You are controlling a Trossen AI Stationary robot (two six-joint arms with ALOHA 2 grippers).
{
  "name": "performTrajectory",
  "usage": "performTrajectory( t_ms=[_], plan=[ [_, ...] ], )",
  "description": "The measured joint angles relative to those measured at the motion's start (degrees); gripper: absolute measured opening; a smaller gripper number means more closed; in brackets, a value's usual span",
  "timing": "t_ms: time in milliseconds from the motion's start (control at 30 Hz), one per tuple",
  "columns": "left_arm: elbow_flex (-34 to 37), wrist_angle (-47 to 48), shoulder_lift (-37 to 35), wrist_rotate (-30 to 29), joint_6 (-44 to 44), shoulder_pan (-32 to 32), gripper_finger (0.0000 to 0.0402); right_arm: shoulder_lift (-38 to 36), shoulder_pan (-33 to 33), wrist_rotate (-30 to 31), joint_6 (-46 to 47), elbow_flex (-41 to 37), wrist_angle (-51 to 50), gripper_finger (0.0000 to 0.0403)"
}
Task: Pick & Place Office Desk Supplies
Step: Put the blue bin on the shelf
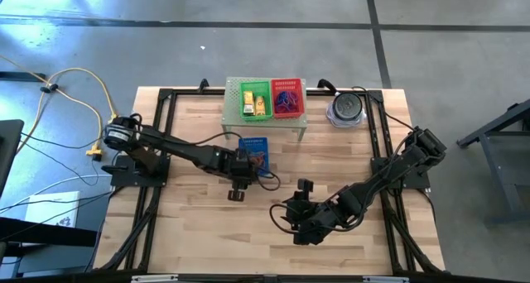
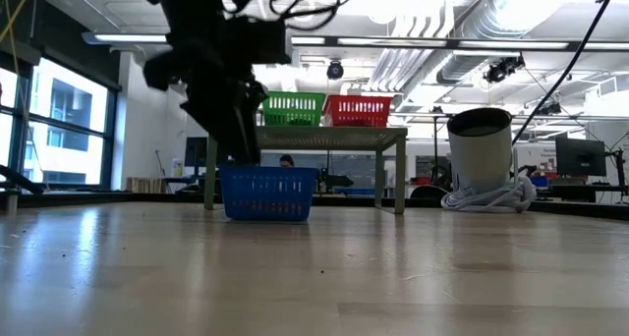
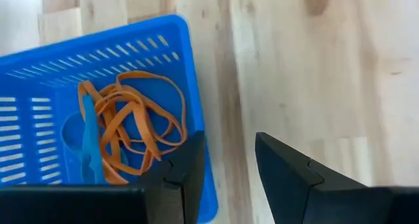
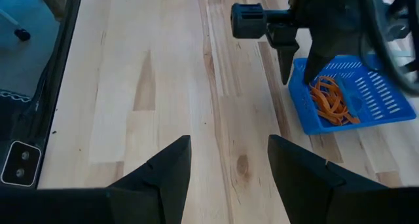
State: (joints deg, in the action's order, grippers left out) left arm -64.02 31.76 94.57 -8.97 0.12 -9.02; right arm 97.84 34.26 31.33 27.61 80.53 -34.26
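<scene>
The left gripper (image 1: pixel 248 169) hangs over the near rim of the blue basket (image 1: pixel 254 146) on the counter (image 1: pixel 190 225), its jaws partly spread and pinching nothing. One finger (image 3: pixel 186 168) stands over the basket's edge and the other over bare wood, so it looks placed either to reach down into the basket or to have just let something fall there; which of the two cannot be told.

Inside the blue basket lies a tangle of orange bands (image 3: pixel 134 122), with a blue one (image 3: pixel 88 142) beside them. Sorting by colour seems to be the point. On the pale green shelf (image 1: pixel 265 117) behind it, the green basket (image 1: pixel 255 100) holds the yellow packets (image 1: pixel 260 107) and the red basket (image 1: pixel 288 98) holds a heap of dark and red bands (image 1: pixel 286 100).

The right gripper (image 4: pixel 229 162) waits well above open counter, jaws spread and empty, pointed toward the blue basket and well apart from it, probably kept clear so the left arm can work. A round grey-and-clear object (image 1: pixel 346 109) sits at the shelf's right end.
</scene>
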Motion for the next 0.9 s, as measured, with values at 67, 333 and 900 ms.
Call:
performTrajectory(
  t_ms=[67, 333, 900],
  plan=[
    [0.7, -0.7, 0.2, -1.0, 0.0, 0.2, 0.0128, 0.0, 0.0, 0.0, 0.0, 0.0, 0.0, 0.0192],
    [1.9, -2.5, 3.6, -2.8, -0.2, 2.3, 0.0128, 0.1, 0.3, -0.8, -0.9, -3.2, 2.9, 0.0192],
    [1.5, -6.4, -0.4, -17.3, 11.5, -3.7, 0.0128, 0.1, 0.2, -1.7, -0.9, -3.5, 3.2, 0.0192]
  ],
)
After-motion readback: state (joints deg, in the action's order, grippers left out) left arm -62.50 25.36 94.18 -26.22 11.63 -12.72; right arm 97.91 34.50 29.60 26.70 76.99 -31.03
